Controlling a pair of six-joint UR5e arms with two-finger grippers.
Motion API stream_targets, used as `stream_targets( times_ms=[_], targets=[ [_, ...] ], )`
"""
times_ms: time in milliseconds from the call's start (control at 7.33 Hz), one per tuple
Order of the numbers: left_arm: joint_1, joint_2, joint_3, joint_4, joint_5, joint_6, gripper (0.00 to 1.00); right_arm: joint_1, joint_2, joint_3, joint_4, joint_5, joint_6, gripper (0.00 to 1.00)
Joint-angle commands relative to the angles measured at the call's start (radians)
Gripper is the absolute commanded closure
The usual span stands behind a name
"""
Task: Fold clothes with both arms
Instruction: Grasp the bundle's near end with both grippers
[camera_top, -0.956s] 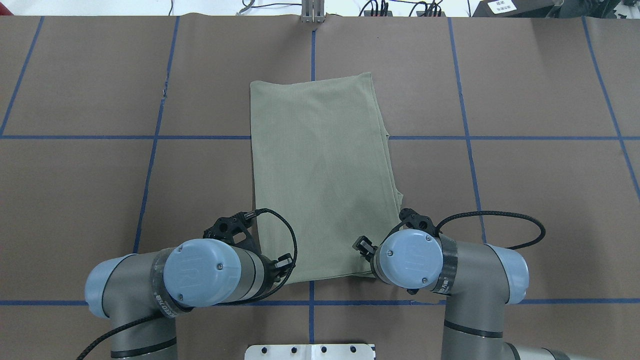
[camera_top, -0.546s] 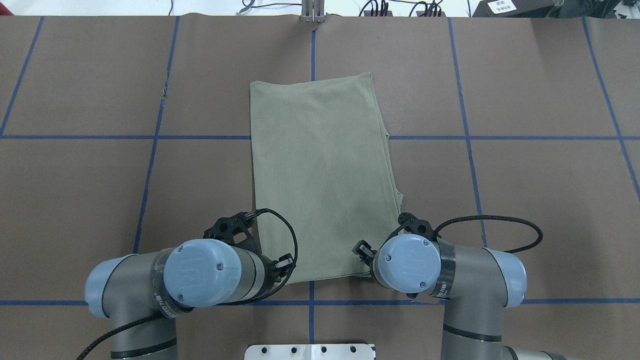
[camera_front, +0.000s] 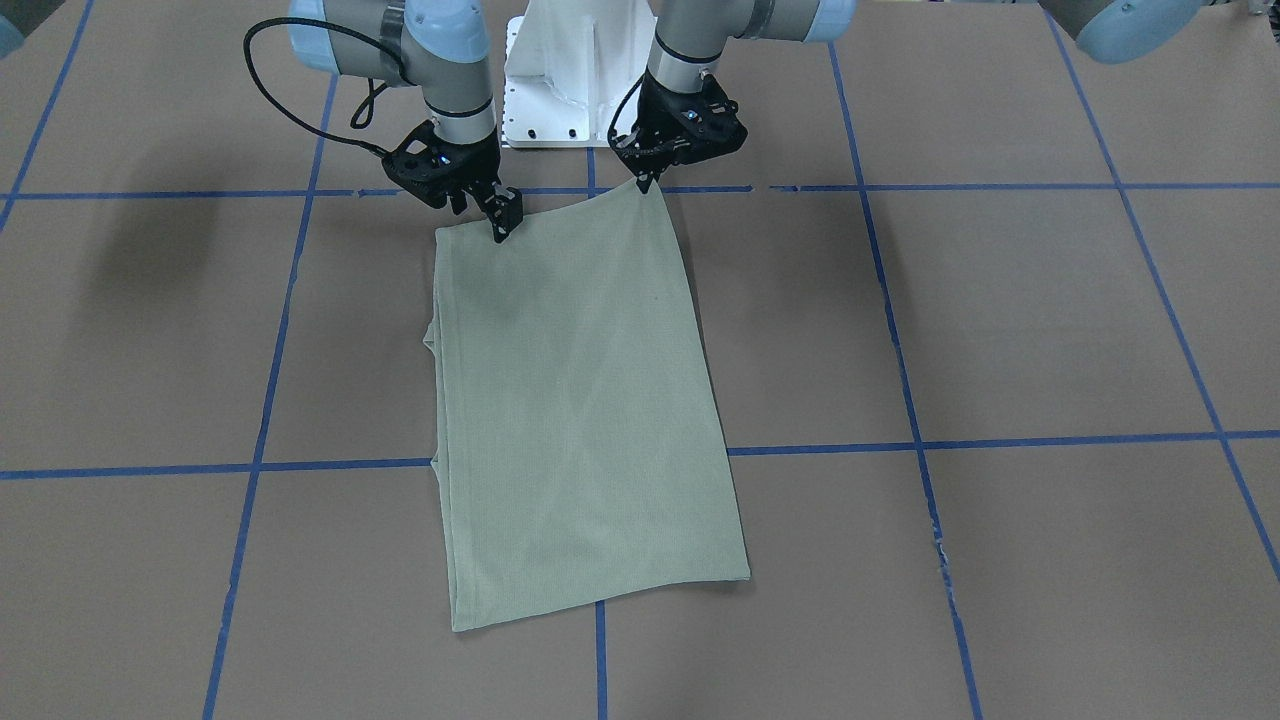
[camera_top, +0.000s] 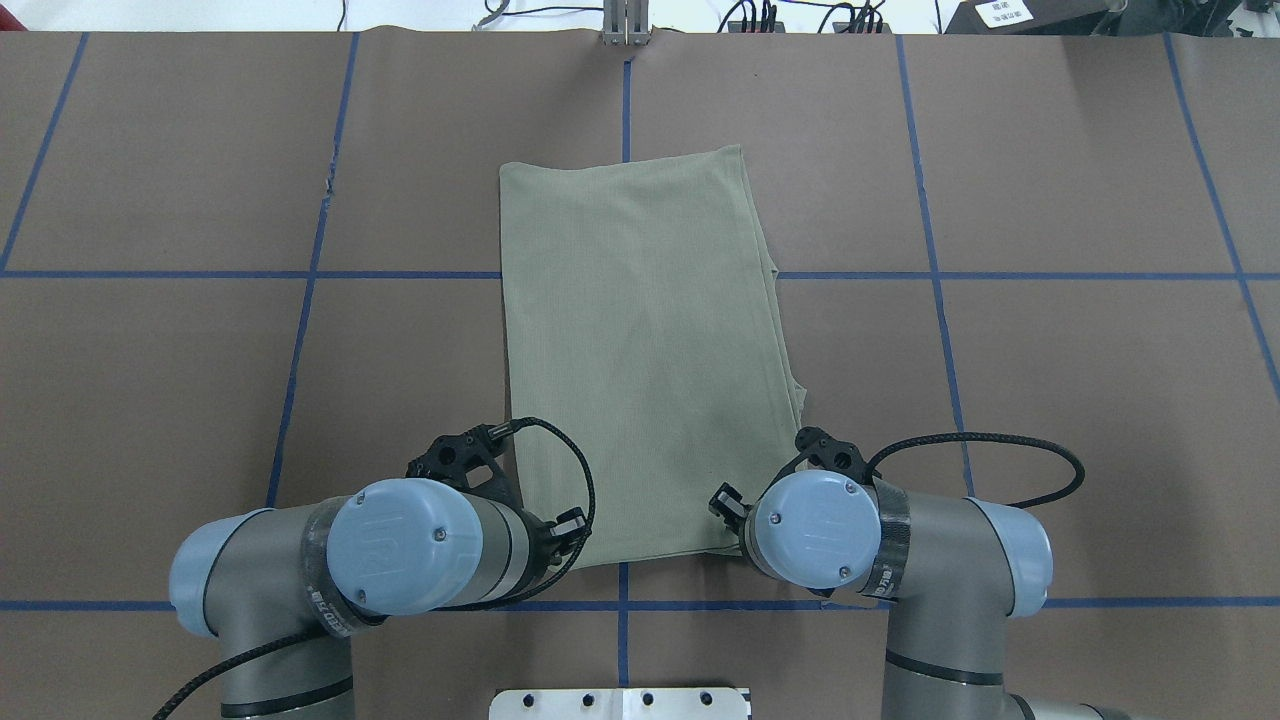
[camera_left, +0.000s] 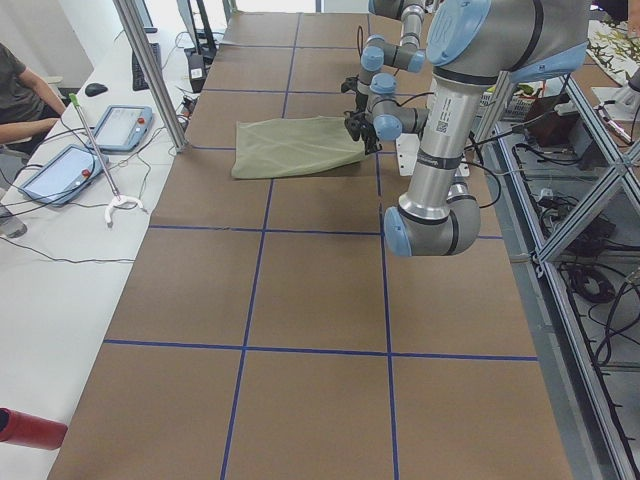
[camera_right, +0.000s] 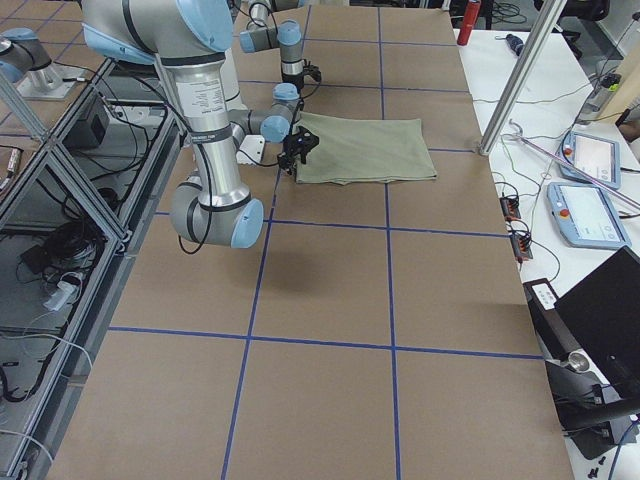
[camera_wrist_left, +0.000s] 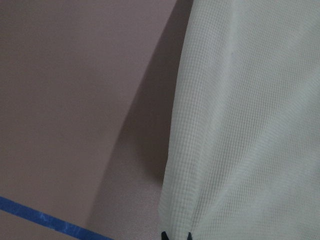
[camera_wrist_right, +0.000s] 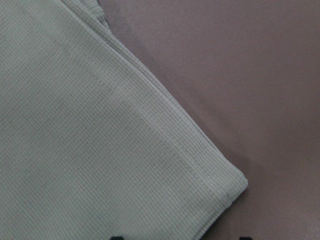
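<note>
Front-facing view: the shirt (camera_front: 580, 400) lies folded into a long, flat rectangle on the matt brown worktop (camera_front: 1000, 320), which is gridded with blue tape (camera_front: 1000, 186). At the shirt's end nearest the robot, the left end effector (camera_front: 643, 182) pinches one slightly raised corner, and the right end effector (camera_front: 500, 226) stands at the other.

Overhead: the arms (camera_top: 420, 545) partly cover both end effectors. The shirt's right long edge shows stacked layers.

Left wrist view: fine waffle knit gathers down between narrow-set fingertips (camera_wrist_left: 164, 235).

Right wrist view: a hemmed, stitched corner lies flat between fingertips (camera_wrist_right: 117, 238) set wide apart.
</note>
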Motion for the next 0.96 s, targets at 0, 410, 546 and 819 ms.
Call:
stream_targets(
  times_ms=[0, 410, 546, 819],
  targets=[
    [0.002, 0.0, 0.0, -0.001, 0.0, 0.0, 1.0, -0.001, -0.001, 0.0, 0.0, 0.0, -0.001, 0.34],
    [0.003, 0.0, 0.0, 0.001, 0.0, 0.0, 1.0, -0.003, 0.0, 0.0, 0.0, 0.002, 0.001, 0.72],
    [0.003, 0.002, 0.002, 0.001, 0.0, 0.0, 1.0, -0.003, 0.002, 0.0, 0.0, 0.002, 0.001, 0.83],
    [0.003, 0.003, 0.002, 0.001, 0.0, 0.0, 1.0, -0.003, 0.006, 0.009, 0.0, 0.003, 0.001, 1.0]
  ],
)
